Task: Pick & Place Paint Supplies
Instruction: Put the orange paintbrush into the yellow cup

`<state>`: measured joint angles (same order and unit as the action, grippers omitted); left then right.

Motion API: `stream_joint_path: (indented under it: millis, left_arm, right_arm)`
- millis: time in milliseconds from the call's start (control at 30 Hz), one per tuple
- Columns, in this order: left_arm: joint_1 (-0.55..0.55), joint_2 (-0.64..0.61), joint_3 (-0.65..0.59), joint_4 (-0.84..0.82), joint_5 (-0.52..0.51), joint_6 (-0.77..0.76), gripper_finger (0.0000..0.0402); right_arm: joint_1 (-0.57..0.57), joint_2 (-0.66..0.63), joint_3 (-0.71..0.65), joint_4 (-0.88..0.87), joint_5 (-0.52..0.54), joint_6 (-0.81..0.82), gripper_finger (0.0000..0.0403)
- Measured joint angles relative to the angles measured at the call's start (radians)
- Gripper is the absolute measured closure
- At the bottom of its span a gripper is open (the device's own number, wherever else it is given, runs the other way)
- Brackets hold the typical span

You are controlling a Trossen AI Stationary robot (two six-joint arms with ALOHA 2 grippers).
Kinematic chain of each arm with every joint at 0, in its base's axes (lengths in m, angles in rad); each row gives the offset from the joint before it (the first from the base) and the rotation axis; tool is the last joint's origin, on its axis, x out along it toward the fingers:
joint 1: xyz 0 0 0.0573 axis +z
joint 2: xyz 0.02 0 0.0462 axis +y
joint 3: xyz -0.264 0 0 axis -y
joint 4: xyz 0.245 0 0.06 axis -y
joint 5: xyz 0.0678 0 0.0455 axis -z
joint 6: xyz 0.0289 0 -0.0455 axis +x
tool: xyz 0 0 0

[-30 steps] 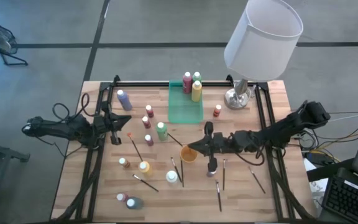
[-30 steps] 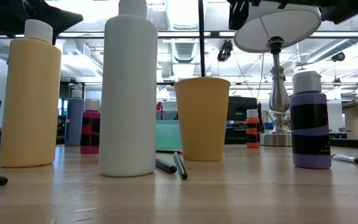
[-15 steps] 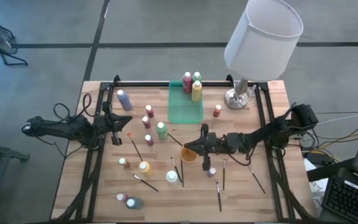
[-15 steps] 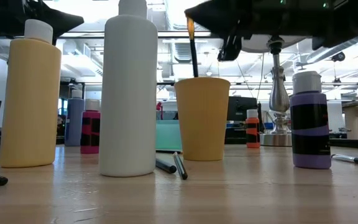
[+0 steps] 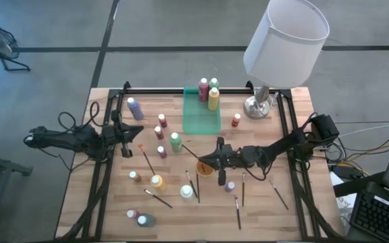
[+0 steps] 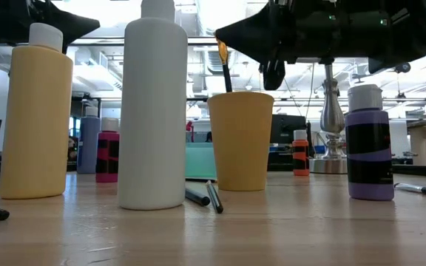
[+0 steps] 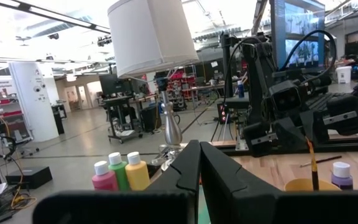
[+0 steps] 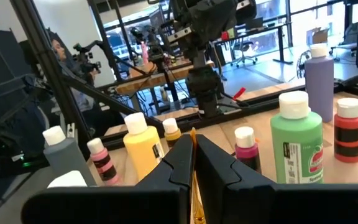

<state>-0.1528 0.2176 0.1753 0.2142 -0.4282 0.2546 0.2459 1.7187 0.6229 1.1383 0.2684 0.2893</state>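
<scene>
Resting at the table's left edge, the left gripper [image 5: 128,137] has its fingers pressed together on nothing; just ahead of it stand a purple bottle [image 5: 134,108], two red bottles [image 5: 161,121] and a pink bottle [image 5: 161,151], with a loose paintbrush [image 5: 145,158] lying just beside its tips. Farther toward the middle, a green bottle [image 5: 175,142] stands next to the translucent green tray [image 5: 201,120], whose far end holds a red, a green and a yellow bottle [image 5: 213,99]. In the right wrist view the green bottle [image 8: 297,148] carries a pale label with dark print too small to read. Nearer the front edge stand a yellow bottle [image 5: 157,181] and a white bottle [image 5: 186,192], with more brushes scattered around them. The right gripper [image 5: 220,150] hangs over the orange-yellow cup [image 5: 204,167], clenched on a dark-handled paintbrush [image 6: 225,68] that points down into the cup, its orange bristles up at the fingers. Directly below this gripper's wrist, toward the front edge, stands a small purple bottle [image 5: 229,185] with black bands on its label, and three brushes lie beyond it to the right. Behind the right arm, a small red-orange bottle [image 5: 236,121] stands beside the metal base of a table lamp [image 5: 257,105] with a white shade.
</scene>
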Motion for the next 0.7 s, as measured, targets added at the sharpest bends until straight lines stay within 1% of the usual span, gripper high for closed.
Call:
stream_joint_path:
  millis: [700]
  left_arm:
    - [0.0, 0.0, 0.0, 0.0, 0.0, 0.0, 0.0385]
  right_arm:
    - [0.0, 0.0, -0.034, -0.005, 0.001, 0.026, 0.0394]
